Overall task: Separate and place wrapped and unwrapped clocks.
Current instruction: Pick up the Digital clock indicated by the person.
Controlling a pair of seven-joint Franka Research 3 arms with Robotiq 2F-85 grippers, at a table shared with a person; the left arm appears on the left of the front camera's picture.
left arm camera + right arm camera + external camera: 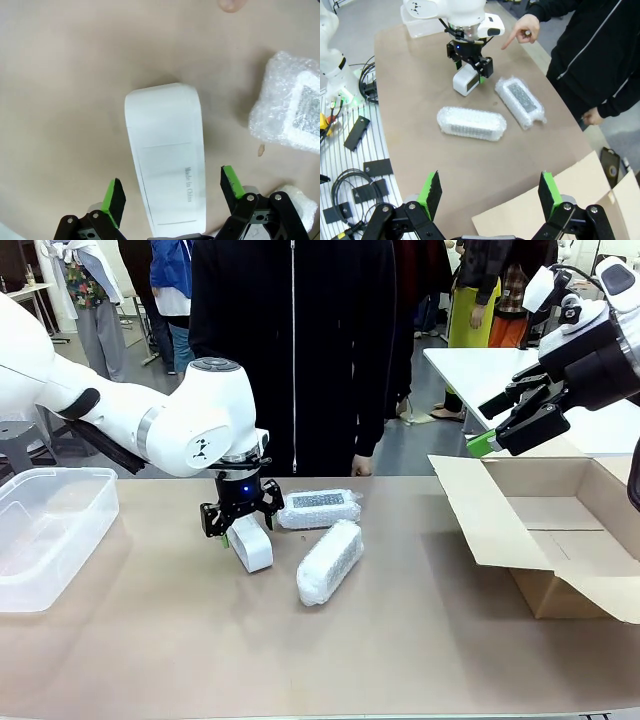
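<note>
Nearest the camera runs a broad strip of bare table [300,660], unbroken from side to side and open along its near edge; beyond it a wrapped clock [330,562] lies at a slant in bubble wrap, its far end close to the second wrapped clock [318,508], which lies crosswise with its dark face up near the table's far edge, just in front of the person's hand [362,468]. Just left of both sits the bare clock [251,543]; the left gripper [243,525] straddles it from above, jaws spread wider than the block — in the left wrist view the green pads [114,195] stand clear of the smooth white sides [165,150], a gap showing on each. Open tabletop separates this cluster from the clear plastic tub [50,520] at the left edge and from the cardboard box [560,540] at the right, flaps splayed. The right gripper [495,425] hangs high above the box's near flap, jaws wide and holding nothing; its wrist view looks down on all three clocks.
</note>
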